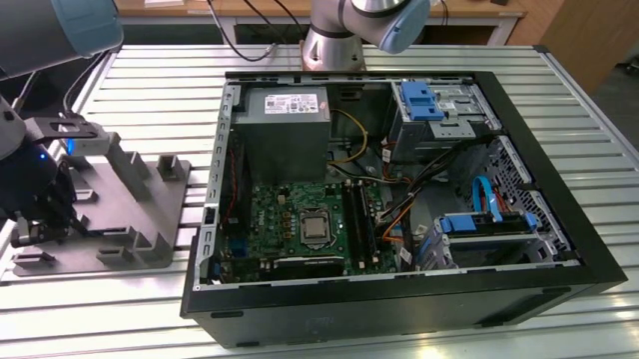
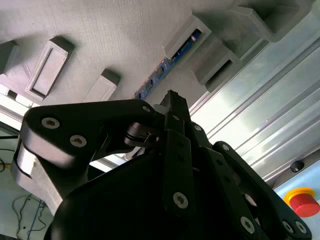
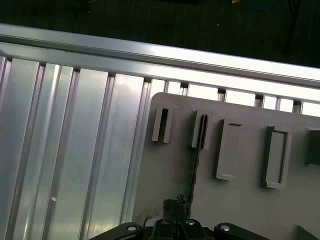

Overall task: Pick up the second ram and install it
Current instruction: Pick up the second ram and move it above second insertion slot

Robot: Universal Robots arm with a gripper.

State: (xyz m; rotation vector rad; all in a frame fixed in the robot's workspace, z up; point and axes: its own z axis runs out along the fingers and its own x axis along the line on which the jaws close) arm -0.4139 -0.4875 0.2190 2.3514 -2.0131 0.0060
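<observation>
Second wrist view: ram (image 2: 165, 65) stands in plate (image 2: 110, 30) on slatted table (image 2: 260, 100).

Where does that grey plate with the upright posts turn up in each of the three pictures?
Exterior view: the grey plate lies at the exterior view's left, beside the open computer case.
Second wrist view: the plate lies beyond the gripper.
First wrist view: the plate again lies beyond the gripper.
Shared landmark: the ridged metal table under the plate.
</observation>
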